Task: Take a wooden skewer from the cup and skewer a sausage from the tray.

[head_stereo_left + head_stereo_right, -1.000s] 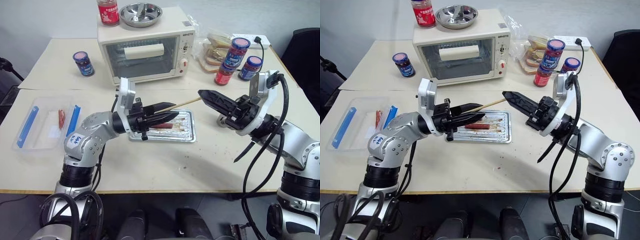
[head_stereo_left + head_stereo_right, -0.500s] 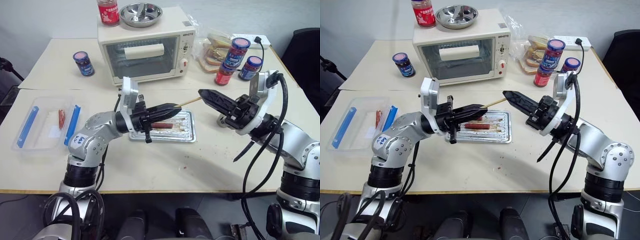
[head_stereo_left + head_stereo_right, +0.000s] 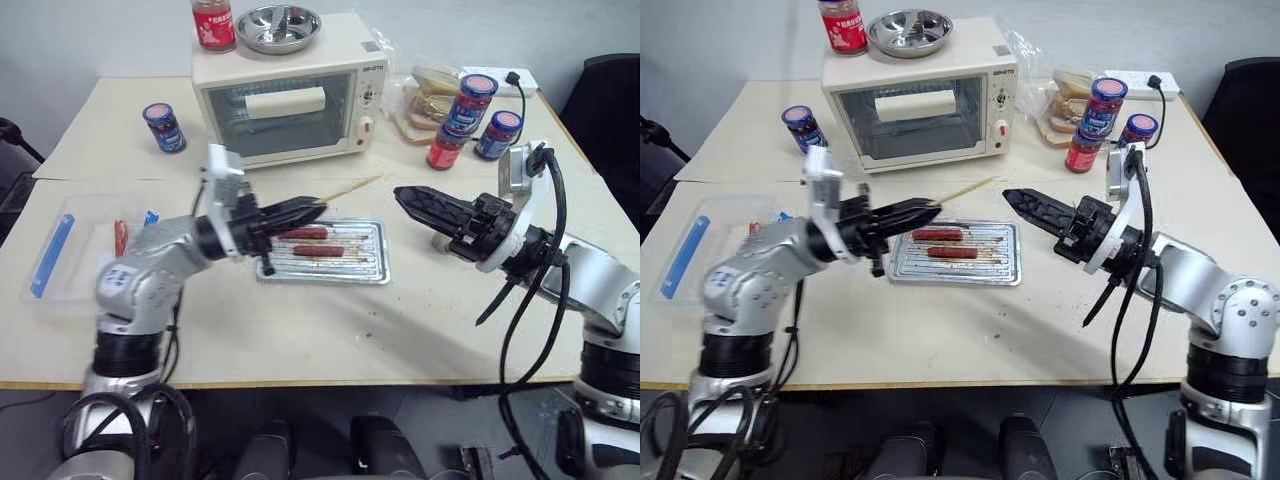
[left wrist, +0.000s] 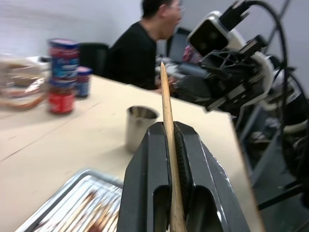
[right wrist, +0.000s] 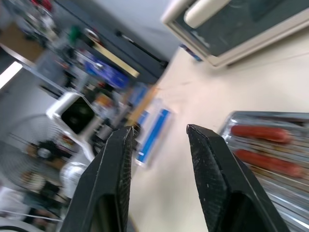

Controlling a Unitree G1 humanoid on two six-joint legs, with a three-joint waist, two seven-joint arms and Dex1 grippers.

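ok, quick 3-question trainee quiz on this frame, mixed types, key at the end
1. True or false: the left end effector is shut on the wooden skewer.
2. How many sausages lie on the tray?
A) one B) two C) four
3. Fill in: the right end effector's fingers stand ____, with nothing between them.

Key
1. True. In the left wrist view the skewer sits clamped between the fingers, its tip pointing away past them.
2. B. One sausage lies behind the other sausage.
3. Apart (open).
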